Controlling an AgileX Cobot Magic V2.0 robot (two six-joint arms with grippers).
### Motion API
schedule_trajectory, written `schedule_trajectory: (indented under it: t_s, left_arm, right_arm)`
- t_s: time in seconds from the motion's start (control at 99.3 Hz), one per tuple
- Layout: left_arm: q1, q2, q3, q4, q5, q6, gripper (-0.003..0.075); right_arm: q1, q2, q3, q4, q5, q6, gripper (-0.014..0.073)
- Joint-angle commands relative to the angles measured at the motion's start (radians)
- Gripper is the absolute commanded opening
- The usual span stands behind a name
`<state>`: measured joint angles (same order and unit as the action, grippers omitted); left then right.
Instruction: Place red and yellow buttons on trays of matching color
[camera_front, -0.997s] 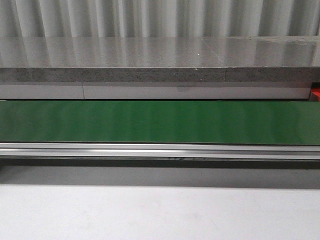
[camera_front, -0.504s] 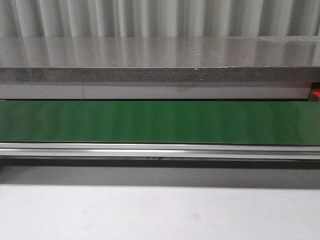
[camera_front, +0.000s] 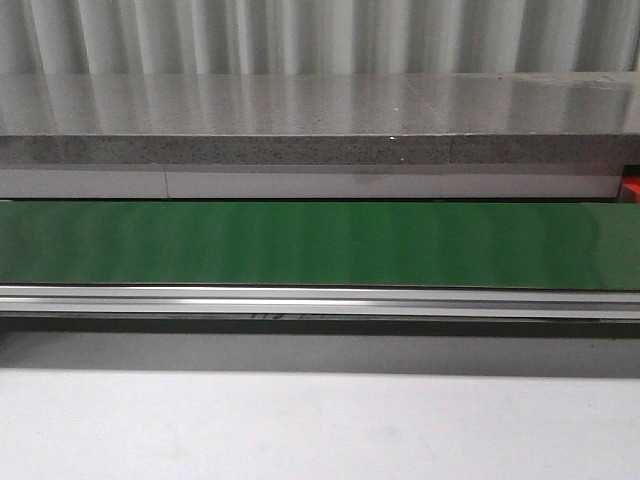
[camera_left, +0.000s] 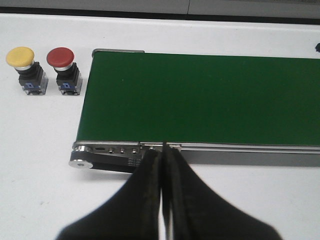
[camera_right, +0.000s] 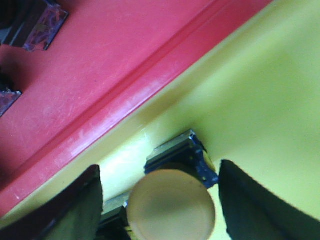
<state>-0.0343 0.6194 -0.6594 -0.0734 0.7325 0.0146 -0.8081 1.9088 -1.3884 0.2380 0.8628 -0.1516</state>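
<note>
Right jaws (camera_right: 160, 200) gape around a domed yellow button (camera_right: 171, 209) on the glossy yellow tray (camera_right: 270, 100); left jaws (camera_left: 163, 160) pressed together, empty.

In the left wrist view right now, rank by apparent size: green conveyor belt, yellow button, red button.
1. Green conveyor belt, by far the largest.
2. Yellow button and red button: they look alike in size, side by side off the belt's end, so no ranking between them.

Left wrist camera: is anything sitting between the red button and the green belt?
No. In the left wrist view, only bare white table separates the red button from the green belt.
</note>
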Motion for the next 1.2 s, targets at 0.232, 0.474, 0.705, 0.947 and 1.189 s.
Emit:
schedule_trajectory:
  t_s: [0.232, 0.474, 0.705, 0.947, 1.189]
  left_arm:
    - [-0.008, 0.002, -0.027, -0.014, -0.063, -0.002, -0.0019]
    - [-0.008, 0.002, -0.027, -0.014, -0.063, -0.002, -0.0019]
    - [-0.008, 0.002, -0.027, -0.014, -0.063, -0.002, -0.0019]
    - [-0.008, 0.002, -0.027, -0.014, -0.065, -0.002, -0.0019]
    - [-0.008, 0.002, -0.027, -0.014, -0.065, -0.002, -0.0019]
  right_arm:
    - [-0.005, -0.222, -0.027, 0.022, -0.003, 0.007, 0.0506]
    - [0.079, -0.413, -0.026, 0.050, 0.002, -0.008, 0.0506]
    - [0.308, -0.571, -0.023, 0.051, 0.015, -0.056, 0.0503]
    - [0.528, -0.729, 0.053, 0.051, 0.028, -0.117, 0.0503]
    - [0.602, -0.932, 0.267, 0.051, 0.000, -0.118, 0.0486]
